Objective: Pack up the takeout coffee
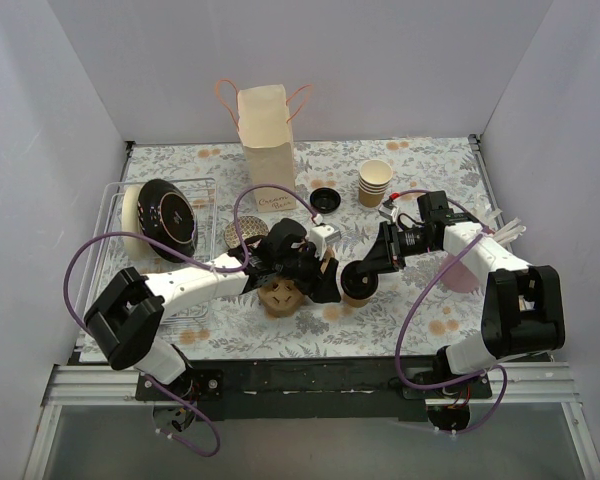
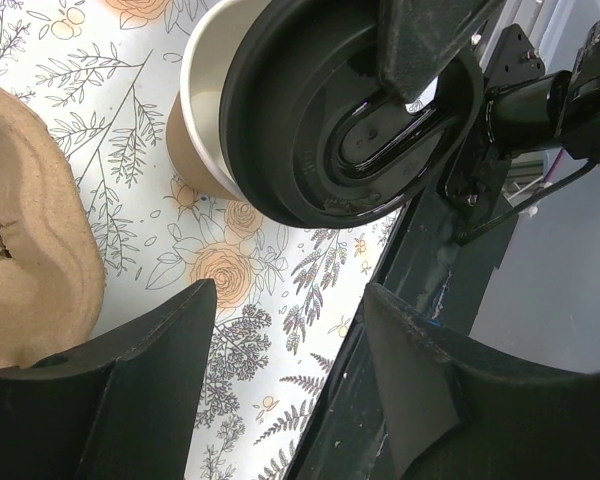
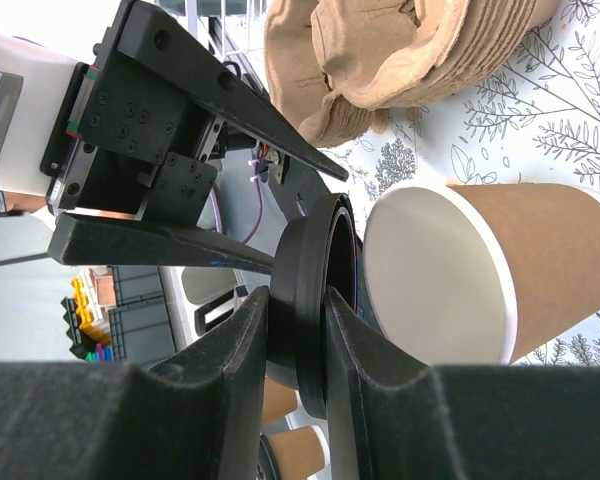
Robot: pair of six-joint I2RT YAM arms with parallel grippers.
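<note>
The tan paper cup [image 1: 357, 296] stands on the floral mat right of the pulp carrier. Its white mouth [image 3: 435, 270] is open. My right gripper [image 1: 366, 272] is shut on the rim of the black lid [image 3: 305, 300] and holds it tilted right at the cup's mouth. In the left wrist view the lid [image 2: 340, 120] covers most of the cup's white rim [image 2: 202, 95]. My left gripper [image 2: 290, 335] is open and empty, with the cup just beyond its fingertips. It sits between carrier and cup in the top view [image 1: 330, 283].
The brown pulp carrier [image 1: 282, 297] lies under the left gripper. A paper bag [image 1: 266, 140] stands at the back. A stack of lidless cups [image 1: 374, 183] and a spare black lid [image 1: 325, 198] are behind. A dish rack [image 1: 110, 215] with a black plate stands at the left.
</note>
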